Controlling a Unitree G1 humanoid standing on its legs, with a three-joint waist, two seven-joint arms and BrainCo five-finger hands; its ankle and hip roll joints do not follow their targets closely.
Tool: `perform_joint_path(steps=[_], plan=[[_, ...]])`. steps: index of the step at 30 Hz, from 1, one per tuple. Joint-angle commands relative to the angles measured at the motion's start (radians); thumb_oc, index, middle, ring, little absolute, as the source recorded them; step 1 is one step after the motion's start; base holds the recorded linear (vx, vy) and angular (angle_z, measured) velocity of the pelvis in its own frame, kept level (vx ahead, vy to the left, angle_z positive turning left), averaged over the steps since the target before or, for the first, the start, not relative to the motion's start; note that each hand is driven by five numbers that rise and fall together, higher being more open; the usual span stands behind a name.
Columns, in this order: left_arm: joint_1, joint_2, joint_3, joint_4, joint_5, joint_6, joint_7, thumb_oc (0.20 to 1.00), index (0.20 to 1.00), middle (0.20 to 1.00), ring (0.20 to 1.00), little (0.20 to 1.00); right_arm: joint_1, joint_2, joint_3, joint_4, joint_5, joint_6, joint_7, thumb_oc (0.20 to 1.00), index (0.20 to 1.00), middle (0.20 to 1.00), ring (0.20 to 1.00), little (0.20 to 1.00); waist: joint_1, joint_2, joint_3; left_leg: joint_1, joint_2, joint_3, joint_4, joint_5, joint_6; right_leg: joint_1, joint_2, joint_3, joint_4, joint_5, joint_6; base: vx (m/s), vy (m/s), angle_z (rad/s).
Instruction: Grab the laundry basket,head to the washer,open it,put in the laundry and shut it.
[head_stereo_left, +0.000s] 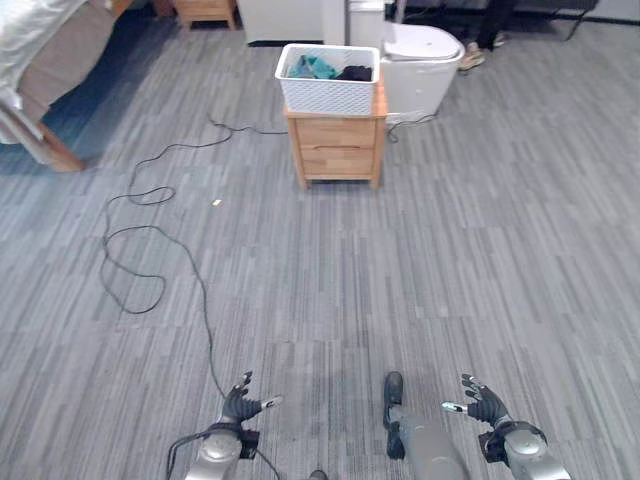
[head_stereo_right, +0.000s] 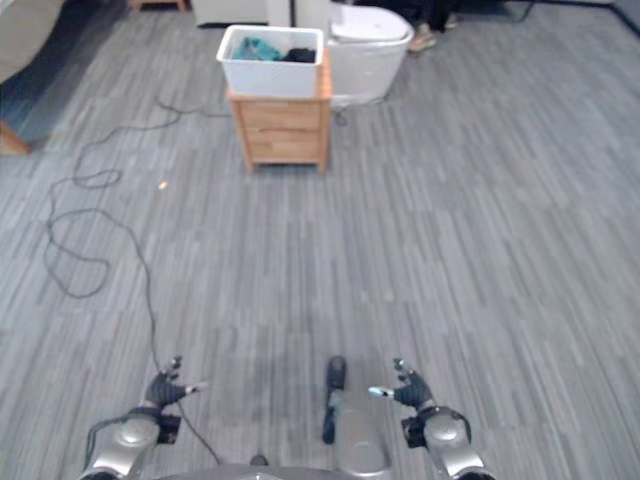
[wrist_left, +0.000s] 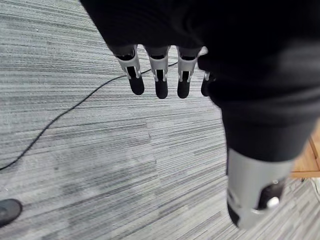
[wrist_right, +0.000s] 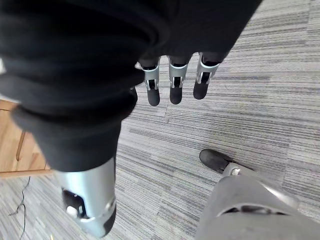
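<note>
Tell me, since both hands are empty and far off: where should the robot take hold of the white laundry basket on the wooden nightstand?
Probably by the rim at its two short ends, one hand each. The laundry basket sits upright on the nightstand, open top clear, so the left hand and right hand could approach from the front.

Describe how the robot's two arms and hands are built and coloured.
Both arms are silver-grey metal. The left robot hand and right robot hand each have silver fingers with dark tips and a separate thumb. A dark ribbed cover wraps each wrist and the back of each hand.
</note>
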Motion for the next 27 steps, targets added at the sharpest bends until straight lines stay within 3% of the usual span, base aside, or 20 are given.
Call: perform_joint_path(steps=[1,3,5,8,10,12,15,18,21,22,24,27], plan=[[0.014,0.049,-0.008,-0.021,-0.022,-0.029,-0.011,1.000,1.000,1.000,1.000,1.000,0.004,-0.037,0.014,-0.055,0.034,-0.037,-0.004,1.000,1.000,1.000,1.000,1.000,-0.029,-0.039,-0.062,-0.051,-0.072,0.005,0.241,0.090,-0.045,0.070,0.012,0.047,0.000,-0.128,0.028,0.33,-0.213,0.11],[0.001,0.047,-0.016,-0.015,-0.025,-0.029,-0.007,1.000,1.000,1.000,1.000,1.000,0.000,-0.039,0.012,-0.051,0.043,-0.038,-0.011,1.000,1.000,1.000,1.000,1.000,-0.029,-0.052,-0.058,-0.101,-0.072,0.002,0.309,0.119,-0.047,0.086,0.008,0.057,-0.011,-0.138,0.018,0.15,-0.126,-0.26],[-0.031,0.046,-0.034,-0.019,-0.031,-0.029,-0.003,1.000,1.000,1.000,1.000,1.000,-0.020,-0.051,0.009,-0.052,0.058,-0.041,-0.028,1.000,1.000,1.000,1.000,1.000,-0.010,-0.081,-0.035,-0.234,-0.069,0.027,0.306,0.056,-0.003,0.137,-0.007,0.076,-0.035,-0.177,0.013,0.25,-0.133,-0.37],[-0.028,0.052,-0.033,-0.043,-0.034,-0.032,-0.001,1.000,1.000,1.000,1.000,1.000,-0.035,-0.061,0.007,-0.058,0.056,-0.043,-0.035,1.000,1.000,1.000,1.000,1.000,0.011,-0.094,-0.016,-0.322,-0.073,0.030,0.255,0.017,0.014,0.170,-0.015,0.093,-0.040,-0.201,0.017,0.20,-0.024,0.12],[-0.028,0.057,-0.027,-0.052,-0.040,-0.031,0.002,1.000,1.000,1.000,1.000,1.000,-0.046,-0.064,0.011,-0.054,0.053,-0.043,-0.043,1.000,1.000,1.000,1.000,1.000,0.035,-0.089,-0.001,-0.390,-0.062,0.009,0.151,0.099,0.003,0.199,-0.003,0.102,-0.041,-0.222,0.013,0.25,0.018,-0.28],[-0.026,0.060,-0.015,-0.044,-0.045,-0.031,0.011,1.000,1.000,1.000,1.000,1.000,-0.060,-0.059,0.020,-0.041,0.042,-0.044,-0.053,1.000,1.000,1.000,1.000,1.000,0.074,-0.077,0.013,-0.474,-0.035,-0.032,-0.002,0.229,-0.016,0.260,0.030,0.119,-0.030,-0.271,0.007,0.57,0.101,-0.54],[-0.014,0.060,0.003,-0.021,-0.033,-0.029,0.017,1.000,1.000,1.000,1.000,1.000,-0.065,-0.051,0.021,-0.030,0.023,-0.043,-0.048,1.000,1.000,1.000,1.000,1.000,0.098,-0.081,-0.003,-0.481,-0.009,0.053,-0.079,0.259,-0.013,0.356,0.038,0.149,-0.005,-0.337,0.013,0.56,0.170,-0.48],[-0.011,0.065,0.009,-0.002,-0.018,-0.024,0.014,1.000,1.000,1.000,1.000,1.000,-0.057,-0.038,0.020,-0.027,0.014,-0.039,-0.043,1.000,1.000,1.000,1.000,1.000,0.102,-0.092,-0.022,-0.471,-0.016,0.086,-0.029,0.264,0.004,0.384,0.013,0.156,0.031,-0.338,0.033,0.40,0.165,-0.47],[-0.016,0.069,0.011,0.007,-0.012,-0.026,0.019,1.000,1.000,1.000,1.000,1.000,-0.060,-0.025,0.024,-0.030,0.007,-0.038,-0.037,1.000,1.000,1.000,1.000,1.000,0.102,-0.114,-0.036,-0.463,-0.045,0.103,0.028,0.225,0.025,0.375,-0.030,0.154,0.107,-0.292,0.076,0.33,0.168,-0.18],[-0.027,0.076,0.007,0.010,-0.013,-0.022,0.018,1.000,1.000,1.000,1.000,1.000,-0.067,-0.014,0.033,-0.037,0.007,-0.034,-0.029,1.000,1.000,1.000,1.000,1.000,0.103,-0.131,-0.041,-0.440,-0.069,0.113,0.063,0.179,0.058,0.317,-0.061,0.180,0.254,-0.169,0.113,0.51,0.268,-0.51],[-0.043,0.083,0.010,0.018,-0.017,-0.021,0.030,1.000,1.000,1.000,1.000,1.000,-0.091,-0.002,0.043,-0.051,0.010,-0.033,-0.031,1.000,1.000,1.000,1.000,1.000,0.096,-0.125,-0.028,-0.373,-0.098,0.121,0.077,0.108,0.103,0.232,-0.084,0.193,0.415,-0.057,0.139,0.53,0.274,-0.32],[-0.050,0.082,0.004,0.017,-0.021,-0.022,0.033,1.000,1.000,1.000,1.000,1.000,-0.101,-0.002,0.052,-0.064,0.005,-0.033,-0.033,1.000,1.000,1.000,1.000,1.000,0.085,-0.107,-0.021,-0.305,-0.107,0.118,0.056,0.081,0.111,0.155,-0.093,0.154,0.426,-0.075,0.115,0.40,0.163,0.06]])
